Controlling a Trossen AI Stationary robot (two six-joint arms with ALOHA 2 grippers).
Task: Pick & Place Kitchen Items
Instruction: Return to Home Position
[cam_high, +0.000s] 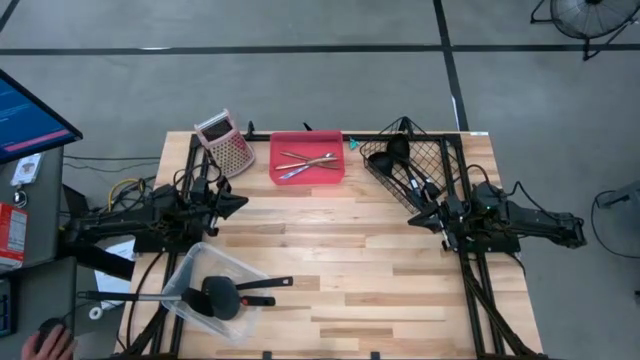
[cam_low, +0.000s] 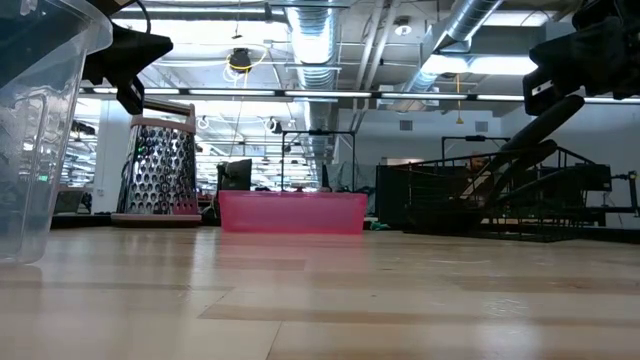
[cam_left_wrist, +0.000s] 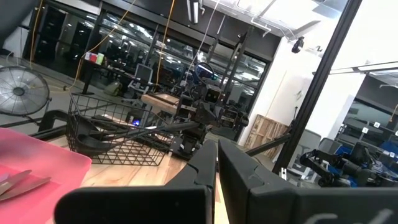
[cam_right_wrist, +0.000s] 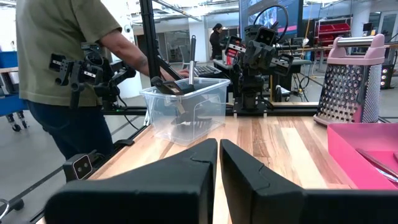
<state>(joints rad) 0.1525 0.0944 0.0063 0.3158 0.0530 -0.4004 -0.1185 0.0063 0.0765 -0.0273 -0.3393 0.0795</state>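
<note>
Thin silver and copper-coloured utensils lie in the pink tray at the table's far middle. Black long-handled utensils lie in the black wire basket at the far right. More black utensils lie in the clear plastic bin at the near left, handles sticking out over its rim. My left gripper is shut and empty above the table's left. My right gripper is shut and empty beside the basket's near end.
A metal box grater with a pink top stands at the far left, next to the tray. A person stands at the table's left edge by the bin, a hand showing at the near left. Bare wood lies in the table's middle.
</note>
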